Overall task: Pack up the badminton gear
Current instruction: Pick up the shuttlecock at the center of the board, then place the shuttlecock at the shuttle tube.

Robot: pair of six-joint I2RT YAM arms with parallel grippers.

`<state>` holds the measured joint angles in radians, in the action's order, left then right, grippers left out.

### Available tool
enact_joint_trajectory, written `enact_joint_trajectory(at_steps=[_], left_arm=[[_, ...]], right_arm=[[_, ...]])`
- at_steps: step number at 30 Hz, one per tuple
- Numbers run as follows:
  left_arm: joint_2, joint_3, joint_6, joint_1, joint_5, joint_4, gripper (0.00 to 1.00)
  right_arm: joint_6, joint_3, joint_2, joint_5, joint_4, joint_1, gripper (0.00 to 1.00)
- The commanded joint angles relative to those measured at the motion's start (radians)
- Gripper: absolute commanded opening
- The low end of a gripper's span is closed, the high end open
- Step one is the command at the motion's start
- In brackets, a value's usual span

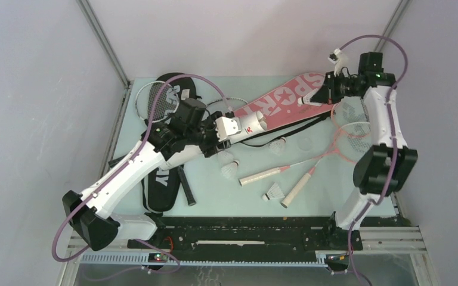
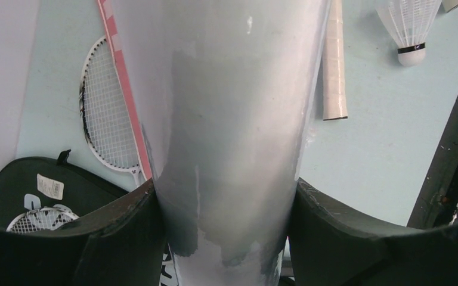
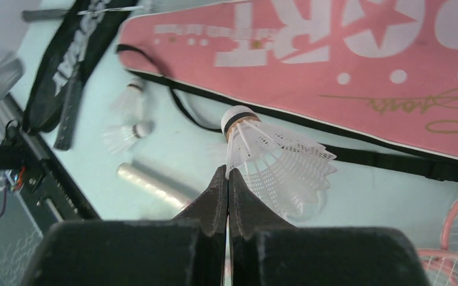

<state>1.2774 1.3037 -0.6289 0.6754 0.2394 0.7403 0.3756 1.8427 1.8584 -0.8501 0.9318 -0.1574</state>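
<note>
My left gripper (image 1: 219, 132) (image 2: 229, 221) is shut on the long white tube (image 1: 241, 126) (image 2: 229, 107), which fills the left wrist view; its open end points toward the pink "SPORT" cover (image 1: 286, 98) (image 3: 346, 59). Over that cover's edge, my right gripper (image 1: 306, 101) (image 3: 228, 174) is shut on the skirt of a white shuttlecock (image 3: 274, 158), held above the table. Other shuttlecocks (image 1: 280, 145) (image 1: 231, 171) (image 1: 273, 192) lie on the table. Two pink rackets (image 1: 353, 140) lie at the right, handles (image 1: 262, 176) toward the middle. A white-framed racket (image 1: 152, 101) rests by the black cover (image 1: 166, 182).
The pink cover's black strap (image 1: 274, 138) (image 3: 387, 159) trails across the table's middle. A black rail (image 1: 244, 229) runs along the near edge. Walls stand close on the left, the back and the right.
</note>
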Motion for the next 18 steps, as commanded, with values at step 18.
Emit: enact_joint_trajectory(at_steps=[18], left_arm=[[-0.031,-0.111,-0.076,-0.06,0.168,-0.138,0.62]], right_arm=[[0.208,-0.25,-0.674,-0.012,0.158,0.359,0.0]])
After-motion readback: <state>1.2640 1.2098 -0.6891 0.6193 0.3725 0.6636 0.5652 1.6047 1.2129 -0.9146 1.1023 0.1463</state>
